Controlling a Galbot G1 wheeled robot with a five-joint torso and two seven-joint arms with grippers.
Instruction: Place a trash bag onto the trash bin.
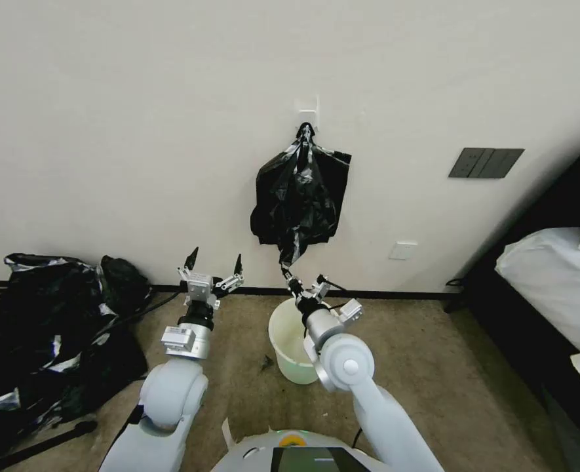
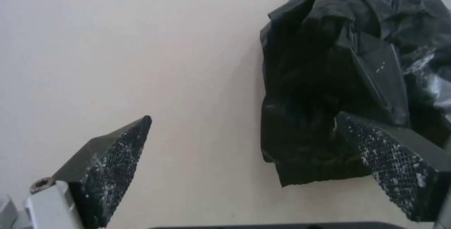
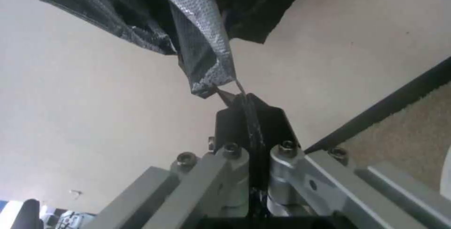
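Observation:
A bundle of black bags (image 1: pixel 299 196) hangs from a clip on a wall hook (image 1: pixel 307 111). One trash bag (image 1: pixel 290 246) trails down out of it as a thin, shiny strand (image 3: pixel 207 45). My right gripper (image 1: pixel 292 280) (image 3: pixel 235 97) is shut on the strand's lowest tip, just above the trash bin. The trash bin (image 1: pixel 288 344) is a cream-white bucket standing on the carpet below the bundle, partly covered by my right arm. My left gripper (image 1: pixel 215 257) (image 2: pixel 244 116) is raised to the left of the bundle, open and holding nothing; the bundle's lower corner (image 2: pixel 329 109) lies beyond one fingertip.
A big heap of black plastic with silvery streaks (image 1: pixel 40 334) covers the floor at the left. A bed with white bedding (image 1: pixel 552 275) stands at the right. The wall carries a dark switch plate (image 1: pixel 486 162) and a socket (image 1: pixel 402 250).

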